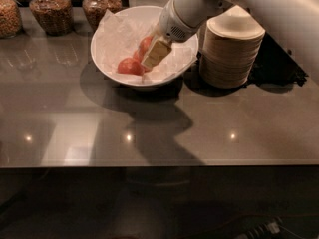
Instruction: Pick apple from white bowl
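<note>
The white bowl (109, 44), lined with crinkled white paper, stands at the back middle of the grey table. Three apples lie inside it. A pinkish-red apple (143, 44) sits toward the middle, partly hidden by my gripper. An evenly orange-red apple (128, 66) lies in front of it on the left. My gripper (152, 59) reaches down into the bowl from the upper right. Its cream-coloured tip is right against the pinkish-red apple and next to the orange-red one.
A stack of off-white disposable bowls (233, 46) stands just right of the white bowl. Three glass jars of grain (50, 9) line the back left. The table's front edge (149, 166) runs across the lower half of the view.
</note>
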